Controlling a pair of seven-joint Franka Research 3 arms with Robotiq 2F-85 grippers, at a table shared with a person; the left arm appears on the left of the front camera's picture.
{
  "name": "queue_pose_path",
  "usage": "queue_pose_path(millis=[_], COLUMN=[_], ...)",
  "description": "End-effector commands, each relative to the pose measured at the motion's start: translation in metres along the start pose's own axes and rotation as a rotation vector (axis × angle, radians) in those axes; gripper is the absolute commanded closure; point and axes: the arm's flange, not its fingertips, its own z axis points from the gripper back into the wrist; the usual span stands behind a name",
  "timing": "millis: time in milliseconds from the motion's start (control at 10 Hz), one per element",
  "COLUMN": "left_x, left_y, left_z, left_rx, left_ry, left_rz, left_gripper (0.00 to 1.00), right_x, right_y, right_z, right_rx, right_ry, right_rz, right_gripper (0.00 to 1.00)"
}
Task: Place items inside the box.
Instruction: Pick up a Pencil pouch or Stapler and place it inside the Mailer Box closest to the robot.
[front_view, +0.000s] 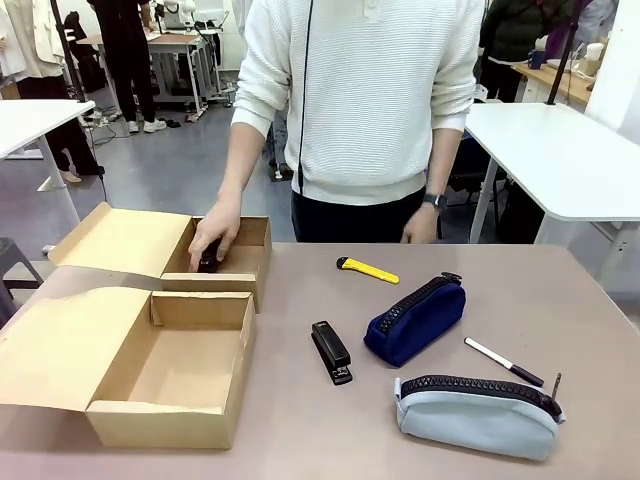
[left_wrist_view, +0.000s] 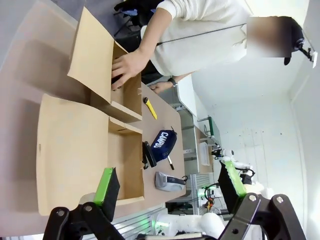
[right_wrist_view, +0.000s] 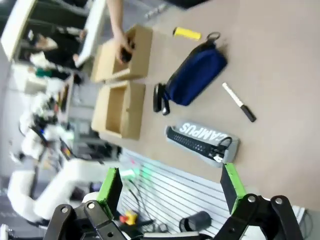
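Tabletop (front_view: 300, 430): two open cardboard boxes on robot's left side. Near box (front_view: 180, 375) is bare inside, flap laid out to the left. Far box (front_view: 255, 245) has the person's hand (front_view: 214, 238) down in it, on a small dark obj; can't tell what.

Items lie out on the tabletop, right of the boxes:
- black stapler (front_view: 331, 352): closest to near box
- navy pouch (front_view: 415, 320): just beside stapler, zip up
- yellow utility knife (front_view: 367, 269): farther back, toward person
- marker pen (front_view: 503, 361) and grey pencil case (front_view: 478, 415): robot's right, near edge

Left pincer (left_wrist_view: 169, 182): fingers spread wide, nothing betw. them, up off the tabletop, looking toward near box. Right pincer (right_wrist_view: 170, 182): likewise wide apart and empty, held high, pencil case below its view.

Judgement: step in hand = first pick.
- Stapler prob. best for left arm. Come straight down and close across its narrow width near mid-length so it doesn't swing.
- Right arm suits pencil case. Grip across the body, not the zip pull.
- Use near box, keep well apart from the hand in far box, and lower the item past the rim before letting go.
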Motion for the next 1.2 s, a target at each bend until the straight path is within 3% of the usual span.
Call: queue_pose_path(millis=[0,200,400,500,600,700,800,900,1100], left_x=[0.001,0.001,0.001,0.001,0.001,0.001,0.001,0.001,0.001], left_y=[-0.002,-0.002,-0.002,-0.002,-0.002,-0.002,-0.002,-0.002,-0.002], left_z=[0.001,0.001,0.001,0.001,0.001,0.001,0.001,0.001,0.001], left_rx=[-0.015,-0.015,-0.015,-0.015,-0.015,-0.015,-0.015,-0.015,-0.015], left_ry=[-0.009,-0.009,-0.009,-0.009,-0.009,-0.009,-0.009,-0.009,-0.009], left_rz=[-0.02,-0.02,-0.02,-0.02,-0.02,-0.02,-0.02,-0.02,-0.02], left_gripper=[0.0,0.0,0.0,0.0,0.0,0.0,0.0,0.0,0.0], right_x=[0.027,0.016,-0.027,-0.047,-0.043,-0.015,-0.012,-0.014,-0.02], right_y=[0.036,0.077,0.098,0.099,0.089,0.12,0.125,0.138,0.181], right_z=[-0.07,-0.156,-0.231,-0.248,-0.23,-0.233,-0.243,-0.244,-0.32], right_rx=[-0.022,-0.072,-0.161,-0.186,-0.227,-0.153,-0.197,-0.27,-0.34], right_ry=[0.157,0.381,0.5,0.454,0.316,0.519,0.471,0.437,0.455], right_rz=[0.163,0.293,0.372,0.388,0.417,0.392,0.416,0.318,0.336], right_gripper=[0.0,0.0,0.0,0.0,0.0,0.0,0.0,0.0,0.0])
